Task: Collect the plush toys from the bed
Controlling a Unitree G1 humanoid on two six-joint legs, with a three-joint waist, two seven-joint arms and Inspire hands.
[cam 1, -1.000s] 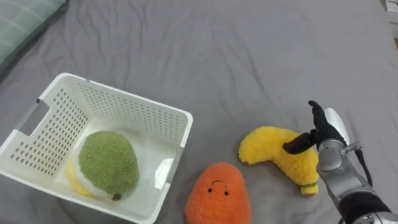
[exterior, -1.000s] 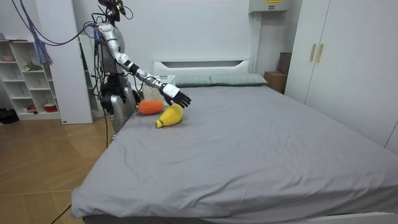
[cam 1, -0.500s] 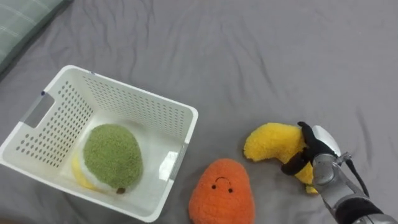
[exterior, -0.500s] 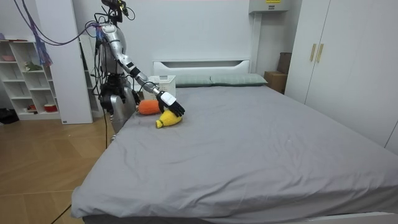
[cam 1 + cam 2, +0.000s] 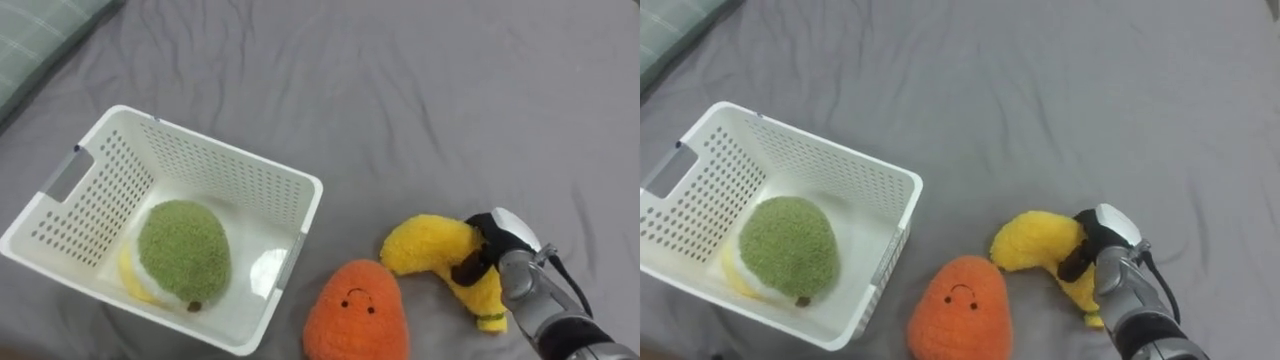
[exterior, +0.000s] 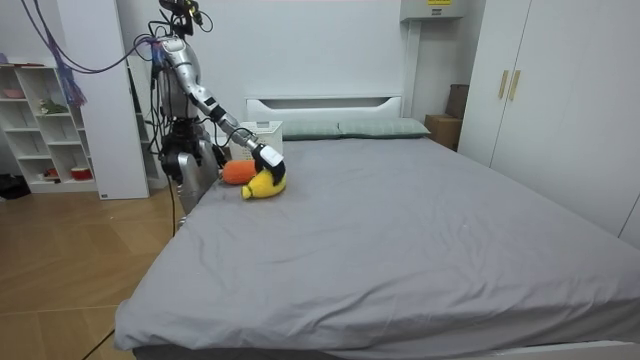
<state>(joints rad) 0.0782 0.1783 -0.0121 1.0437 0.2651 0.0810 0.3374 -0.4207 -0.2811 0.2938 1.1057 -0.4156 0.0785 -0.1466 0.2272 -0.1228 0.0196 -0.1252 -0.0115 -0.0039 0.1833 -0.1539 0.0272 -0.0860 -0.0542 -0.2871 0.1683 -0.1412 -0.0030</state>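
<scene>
A yellow banana plush lies on the grey bed, close beside an orange carrot-like plush with a small face. My right hand comes in from the lower right, its fingers curled round the banana's middle. To the left stands a white perforated basket holding a green round plush with a yellow-and-white toy under it. In the room view I stand at the bed's side near its head, right hand stretched down onto the banana plush.
A green checked pillow lies at the upper left corner. Grey sheet stretches open beyond the toys. The room view has pillows at the headboard, a white shelf behind me and a wardrobe on its right.
My right hand came down from above the banana plush and curled round it. The banana has shifted left, closer to the orange plush.
</scene>
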